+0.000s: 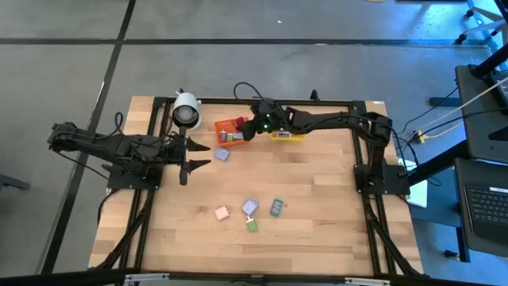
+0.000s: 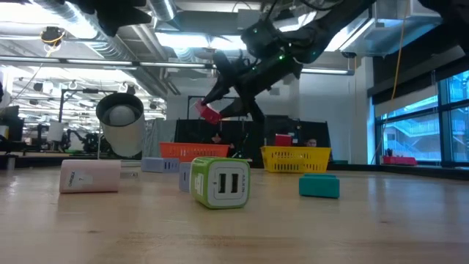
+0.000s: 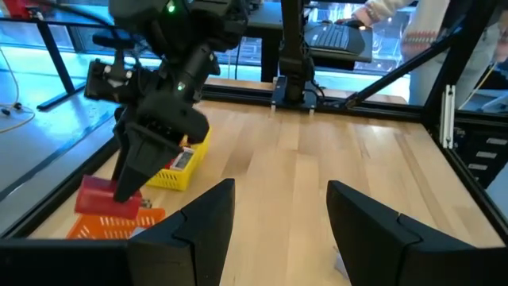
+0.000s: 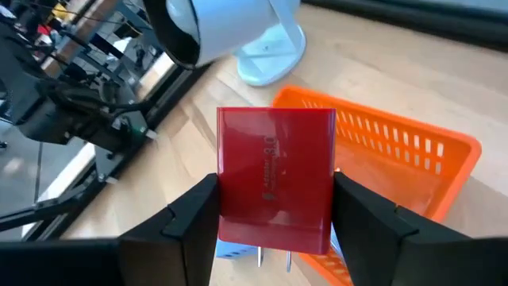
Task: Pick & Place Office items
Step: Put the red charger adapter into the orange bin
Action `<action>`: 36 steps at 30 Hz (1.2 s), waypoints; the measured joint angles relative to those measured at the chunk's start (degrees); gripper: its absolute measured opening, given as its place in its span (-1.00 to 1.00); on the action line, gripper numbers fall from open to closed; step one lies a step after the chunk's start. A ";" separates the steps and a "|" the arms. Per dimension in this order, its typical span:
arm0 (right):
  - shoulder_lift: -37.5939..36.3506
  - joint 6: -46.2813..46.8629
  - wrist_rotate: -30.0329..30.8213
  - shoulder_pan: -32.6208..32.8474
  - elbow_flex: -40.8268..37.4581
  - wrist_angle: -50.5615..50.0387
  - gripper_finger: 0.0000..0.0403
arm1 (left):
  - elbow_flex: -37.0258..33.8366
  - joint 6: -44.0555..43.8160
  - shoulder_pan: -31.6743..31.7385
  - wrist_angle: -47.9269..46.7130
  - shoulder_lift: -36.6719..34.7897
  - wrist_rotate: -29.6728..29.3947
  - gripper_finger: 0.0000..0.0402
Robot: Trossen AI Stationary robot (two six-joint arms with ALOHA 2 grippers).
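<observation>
My right gripper [image 1: 248, 131] reaches from the table's right to the far middle, shut on a red block [image 4: 276, 171] above the orange mesh bin [image 1: 228, 127]. The bin holds a lilac block. My left gripper [image 1: 194, 155] waits open at the table's left, touching nothing. A lilac block [image 1: 222, 155] lies just in front of it. Near the front edge lie a pink block [image 1: 222, 212], a lilac-white one [image 1: 250, 206], a teal one [image 1: 276, 207] and a green one [image 1: 252, 226]. My right gripper pinches the red block's two opposite sides [image 4: 226, 199] between its two fingers. The fingers slant down from the table's right. The block's flat face shows between them and it juts out past the fingertips. It hangs clear above the orange bin [image 4: 397, 143].
A white cylindrical camera-like object [image 1: 186, 111] stands at the far left, close to the orange bin. A yellow mesh bin [image 1: 287, 137] sits right of the orange one, under my right arm. Black frame rails run along the table's sides. The table's right half is mostly bare wood.
</observation>
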 joint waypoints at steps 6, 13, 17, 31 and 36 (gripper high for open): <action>2.21 0.40 -0.46 -0.28 0.04 1.63 0.02 | 0.01 0.38 0.00 1.32 1.68 0.15 -0.02; 4.57 1.77 -1.57 -1.34 0.02 4.34 0.02 | -0.01 0.37 0.00 1.54 2.34 0.25 -0.02; 4.73 1.75 -2.38 -1.82 0.00 4.19 0.02 | -0.01 0.38 0.00 2.24 2.34 0.40 -0.02; 5.66 2.84 -3.10 -3.16 -0.01 3.55 0.02 | 0.00 1.28 0.04 4.48 2.34 2.53 -0.02; 5.67 2.64 -2.99 -3.17 -0.02 3.67 0.05 | -0.01 1.28 0.02 4.48 2.34 2.52 -0.02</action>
